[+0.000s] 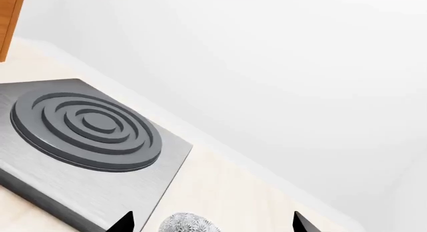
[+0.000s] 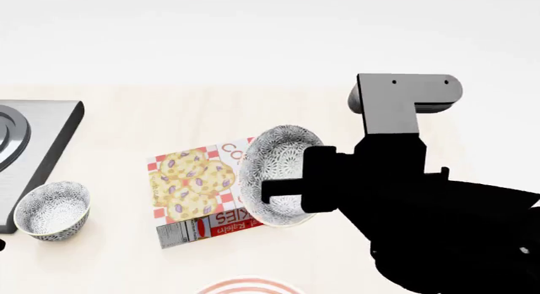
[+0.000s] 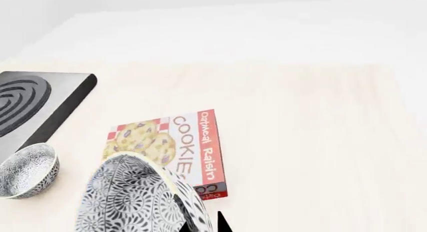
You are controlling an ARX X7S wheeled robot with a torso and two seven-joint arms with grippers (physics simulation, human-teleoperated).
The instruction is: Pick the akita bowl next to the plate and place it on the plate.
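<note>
Currently the right gripper [image 2: 268, 191] carries the akita bowl [image 2: 279, 174] lifted off the counter, tilted so its patterned inside faces the head camera, hanging over the near edge of the Oatmeal Raisin cookies box [image 2: 198, 193]. One black finger crosses the bowl's inner wall in the head view, so the hold looks like a rim pinch, one finger inside and one outside; the outer finger is hidden, so this is a judgement only. In the right wrist view the same bowl [image 3: 133, 197] fills the lower part of the picture with a dark fingertip at its edge.

The plate [image 2: 250, 286] shows only as a sliver of red rings at the bottom edge of the head view, nearer the robot than the box.

A second speckled bowl [image 2: 52, 208] sits on the wooden counter [image 2: 211, 117] beside the hob [image 2: 38, 139]. The left gripper [image 1: 212, 223] hangs above it with its two fingertips spread wide, holding nothing.

Handling notes: the bowl is probably stiff glazed ceramic, light for its size, smooth and therefore slippery at a thin rim pinch. Tilted as it is, it may swing or slide in the fingers. It would chip if dropped. Levelling it before lowering onto the plate seems wise.
</note>
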